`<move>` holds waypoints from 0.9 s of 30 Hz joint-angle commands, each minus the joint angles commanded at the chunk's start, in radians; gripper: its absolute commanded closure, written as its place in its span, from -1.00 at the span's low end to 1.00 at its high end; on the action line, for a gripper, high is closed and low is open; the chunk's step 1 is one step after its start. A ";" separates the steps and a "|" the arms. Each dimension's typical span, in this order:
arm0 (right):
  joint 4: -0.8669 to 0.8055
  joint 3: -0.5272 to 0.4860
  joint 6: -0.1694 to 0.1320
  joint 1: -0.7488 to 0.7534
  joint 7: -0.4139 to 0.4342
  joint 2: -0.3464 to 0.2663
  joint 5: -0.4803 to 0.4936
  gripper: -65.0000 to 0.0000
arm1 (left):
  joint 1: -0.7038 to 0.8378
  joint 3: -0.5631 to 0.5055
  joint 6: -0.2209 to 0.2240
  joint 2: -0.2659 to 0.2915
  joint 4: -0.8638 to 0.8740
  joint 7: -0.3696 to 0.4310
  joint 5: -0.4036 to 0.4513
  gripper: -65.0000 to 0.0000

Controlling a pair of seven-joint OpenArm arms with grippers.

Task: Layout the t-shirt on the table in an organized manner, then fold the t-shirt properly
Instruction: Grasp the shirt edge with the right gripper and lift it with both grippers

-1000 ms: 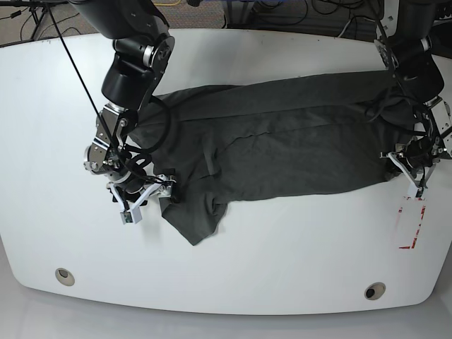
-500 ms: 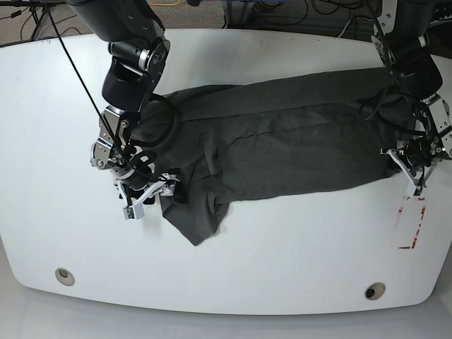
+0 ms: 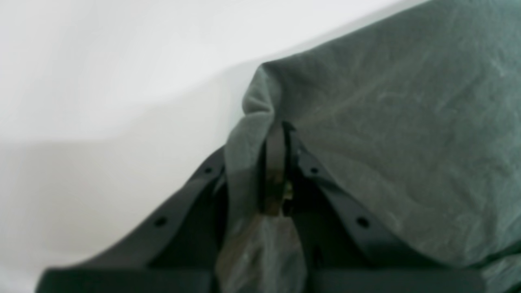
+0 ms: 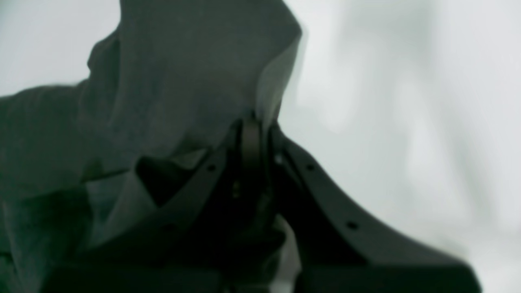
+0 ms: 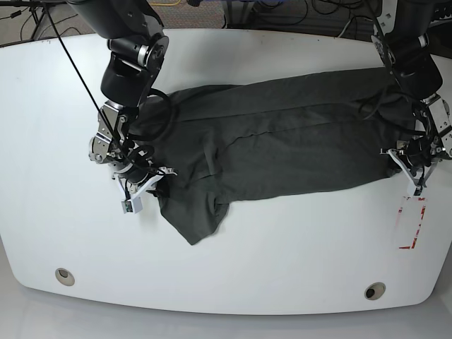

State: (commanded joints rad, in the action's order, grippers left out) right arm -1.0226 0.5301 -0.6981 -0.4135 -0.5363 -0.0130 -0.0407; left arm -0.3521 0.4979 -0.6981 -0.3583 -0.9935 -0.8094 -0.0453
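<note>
The dark charcoal t-shirt [image 5: 282, 138] lies stretched lengthwise across the white table [image 5: 268, 261], with a wrinkled flap hanging toward the front left. My right gripper [image 5: 152, 189] is shut on the shirt's left edge; its wrist view shows cloth [image 4: 195, 73] pinched between the black fingers [image 4: 252, 142]. My left gripper [image 5: 408, 169] is shut on the shirt's right end; its wrist view shows a fold of cloth [image 3: 260, 118] clamped between the fingers [image 3: 276, 162], with more shirt [image 3: 407, 142] to the right.
A red-outlined rectangle mark [image 5: 411, 222] sits just in front of my left gripper. Two metal grommet holes [image 5: 64, 275] [image 5: 374, 290] lie near the front edge. Cables run beyond the table's far edge.
My right gripper has pulled in toward the shirt and up a little, taking the shirt's left edge with it. The left gripper has held still.
</note>
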 joint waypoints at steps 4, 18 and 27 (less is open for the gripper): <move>-0.132 0.000 0.000 0.044 -0.057 0.000 0.000 1.00 | 0.000 0.000 0.000 0.000 0.000 0.038 0.000 1.00; -0.428 -0.032 0.000 0.086 -0.210 -0.026 0.003 1.00 | -0.009 0.005 0.000 0.040 -0.250 0.041 -0.006 1.00; -0.466 -0.181 0.000 -0.037 -0.272 -0.104 0.005 1.00 | -0.143 0.034 0.000 0.087 -0.450 -0.114 -0.005 1.00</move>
State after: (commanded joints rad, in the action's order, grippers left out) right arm -1.4891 0.3491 -0.6981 -0.4503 -0.8078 -0.1174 -0.0361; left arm -0.4948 0.5317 -0.6981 -0.2708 -1.4431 -0.9229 -0.0499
